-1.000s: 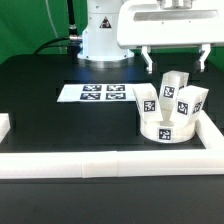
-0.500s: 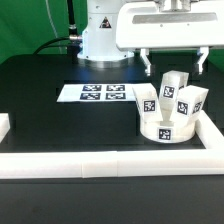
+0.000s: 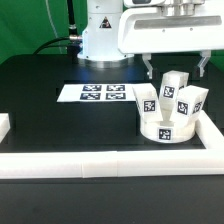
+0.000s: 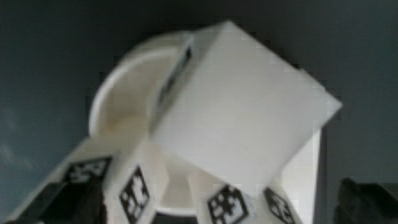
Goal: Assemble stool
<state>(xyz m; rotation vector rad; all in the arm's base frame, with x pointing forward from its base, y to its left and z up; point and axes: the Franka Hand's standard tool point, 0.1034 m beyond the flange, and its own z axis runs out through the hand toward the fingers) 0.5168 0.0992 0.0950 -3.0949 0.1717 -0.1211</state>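
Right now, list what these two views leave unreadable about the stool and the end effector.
- Seat: exterior view, its top and sockets are covered by the three legs.
- Leg tags: wrist view, blurred and cut by the frame edge.
- End effector: exterior view, upper body cut off; in the wrist view only the fingertips appear.

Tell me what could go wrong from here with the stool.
The open claw hangs right above the three legs, which stand close together on the seat. Closing on one could knock its neighbours. The white rail beside the seat leaves little room if the stool shifts.
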